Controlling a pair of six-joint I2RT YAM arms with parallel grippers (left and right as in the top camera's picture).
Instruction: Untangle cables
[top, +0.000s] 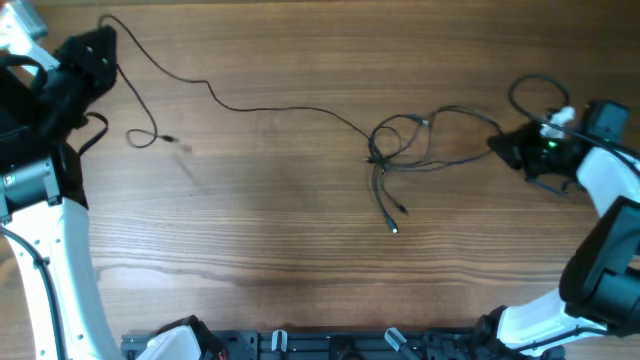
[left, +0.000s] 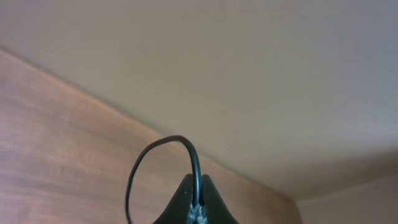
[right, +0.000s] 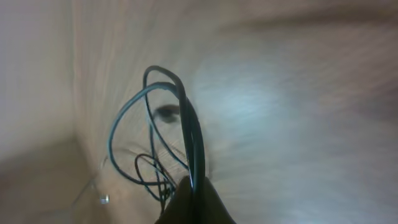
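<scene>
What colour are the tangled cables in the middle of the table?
The cables are black, the plug tip pale silvery; clearest in the overhead view.

No text, label, brand, number or sign can be read anywhere in the overhead or wrist views.

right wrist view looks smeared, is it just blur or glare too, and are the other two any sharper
Right wrist: both, the table is blurred and washed by a pale glare patch, only the cables by the shut right gripper read clearly. Left wrist: table soft, a fairly sharp cable loop at the left gripper. Overhead: sharp, evenly lit, faint soft shadows beside the cables.
</scene>
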